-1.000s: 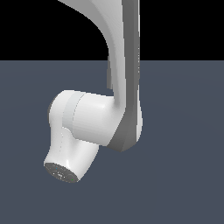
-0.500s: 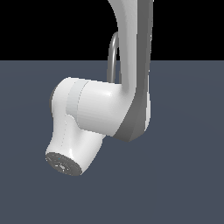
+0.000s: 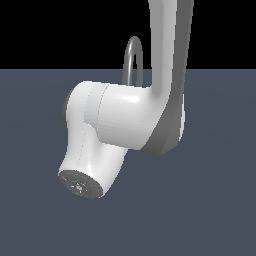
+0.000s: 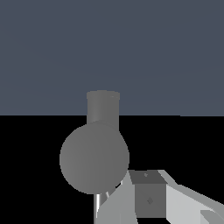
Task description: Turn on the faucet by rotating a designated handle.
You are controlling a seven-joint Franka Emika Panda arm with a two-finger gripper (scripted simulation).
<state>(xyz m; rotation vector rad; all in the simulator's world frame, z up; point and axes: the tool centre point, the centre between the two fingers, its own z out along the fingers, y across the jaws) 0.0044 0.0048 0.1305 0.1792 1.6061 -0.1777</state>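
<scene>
Foremost, faucet (image 4: 94, 157): grey metal. Seen close in the wrist view as a large rounded form with a short thick cylinder joined to one side. Positioned directly ahead of the claw (image 4: 148, 197) and just beside it. Contact with the claw not determinable.

Next, handle (image 4: 97, 209): probably the thin pale sliver emerging from behind the rounded grey form. Sited between that form and the claw, very near the claw's white housing. Too little visible to give its angle.

Then, claw: only a partial corner in the wrist view, namely a white housing and one dark grey square pad with a small diamond mark. Second finger not distinguishable, so extent of opening not determinable. Nothing visibly gripped.

By view, exterior only: faucet (image 3: 128, 62) reduced to the top arc of its slim gooseneck spout, rising behind the arm (image 3: 125, 120). Base and handle hidden by the bulky white and grey links. Claw itself masked by the arm. Round dark end cap on the lowest link, facing the camera.

By view, wrist only: faucet's thick part, presumed handle and claw corner.

Surroundings in both views: flat blue-grey floor (image 3: 215, 200) beyond the faucet, and a black backdrop.
</scene>
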